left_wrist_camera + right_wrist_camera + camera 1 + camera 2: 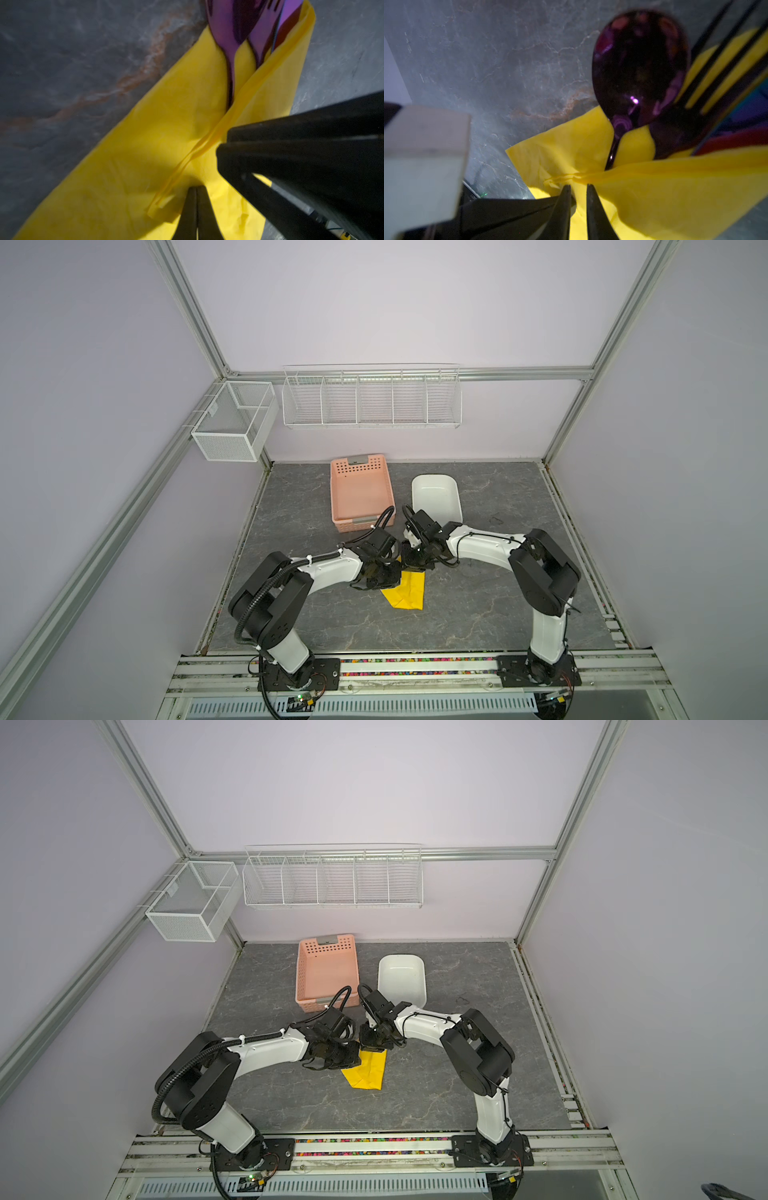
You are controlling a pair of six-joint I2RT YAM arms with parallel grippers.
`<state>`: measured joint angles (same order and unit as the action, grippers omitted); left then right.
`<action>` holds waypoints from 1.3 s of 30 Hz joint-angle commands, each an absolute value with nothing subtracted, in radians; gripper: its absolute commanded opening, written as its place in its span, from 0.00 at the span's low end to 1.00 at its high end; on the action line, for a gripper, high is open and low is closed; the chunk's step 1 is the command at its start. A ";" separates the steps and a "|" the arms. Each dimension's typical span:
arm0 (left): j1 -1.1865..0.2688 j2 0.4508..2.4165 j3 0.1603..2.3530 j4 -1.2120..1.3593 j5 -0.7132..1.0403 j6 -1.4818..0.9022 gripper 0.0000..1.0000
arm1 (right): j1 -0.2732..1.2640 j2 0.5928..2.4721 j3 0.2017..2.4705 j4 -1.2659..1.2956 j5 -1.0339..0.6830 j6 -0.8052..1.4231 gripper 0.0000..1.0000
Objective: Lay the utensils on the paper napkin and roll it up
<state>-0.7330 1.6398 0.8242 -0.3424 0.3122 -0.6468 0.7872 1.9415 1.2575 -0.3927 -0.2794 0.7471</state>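
The yellow paper napkin [405,591] [368,1071] lies mid-table, one side folded over the utensils' handles. In the left wrist view the spoon [224,31], fork [261,35] and knife [288,27] stick out of the napkin [166,135] with purple heads bare. The right wrist view shows the spoon [639,62] and fork [716,68] on the napkin [654,187]. My left gripper [196,188] [395,577] is shut, tips on the napkin beside the fold's end. My right gripper [578,186] [413,562] stands slightly open over the napkin's crumpled edge. The utensils are hidden in both top views.
A pink perforated basket [361,493] and a white tub [436,495] stand behind the grippers. A wire rack [370,400] and a mesh box [235,420] hang on the walls. The two grippers are nearly touching each other above the napkin's far end.
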 commanded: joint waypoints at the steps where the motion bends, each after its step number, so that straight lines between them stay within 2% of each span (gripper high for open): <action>1: -0.733 1.638 0.794 -0.374 0.289 -0.655 0.00 | 0.791 1.966 1.285 -0.404 -0.265 0.735 0.19; 11: -0.733 1.638 0.791 -0.370 0.290 -0.657 0.00 | 0.791 2.025 1.329 -0.434 -0.253 0.718 0.22; 27: -0.733 1.645 0.791 -0.367 0.293 -0.659 0.00 | 0.795 1.982 1.346 -0.539 -0.158 0.677 0.26; 39: -0.733 1.646 0.795 -0.364 0.291 -0.659 0.00 | 0.797 1.926 1.383 -0.536 -0.158 0.690 0.29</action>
<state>-0.7311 1.6348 0.8165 -0.3351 0.3122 -0.6579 0.7963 1.9823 1.3529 -0.5045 -0.1913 0.6949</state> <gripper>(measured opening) 0.048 0.294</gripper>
